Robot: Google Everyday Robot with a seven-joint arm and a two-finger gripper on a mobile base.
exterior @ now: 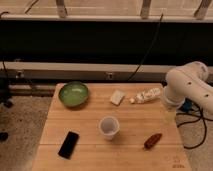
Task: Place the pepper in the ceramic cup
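A dark red pepper lies on the wooden table near its front right corner. A white ceramic cup stands upright at the middle of the table, left of the pepper and apart from it. The robot's white arm rises at the table's right edge, behind the pepper. The gripper is not in view; only the arm's rounded joint and links show.
A green bowl sits at the back left. A small white block and a plastic bottle lying on its side are at the back middle. A flat black object lies front left. Cables hang behind and at the right.
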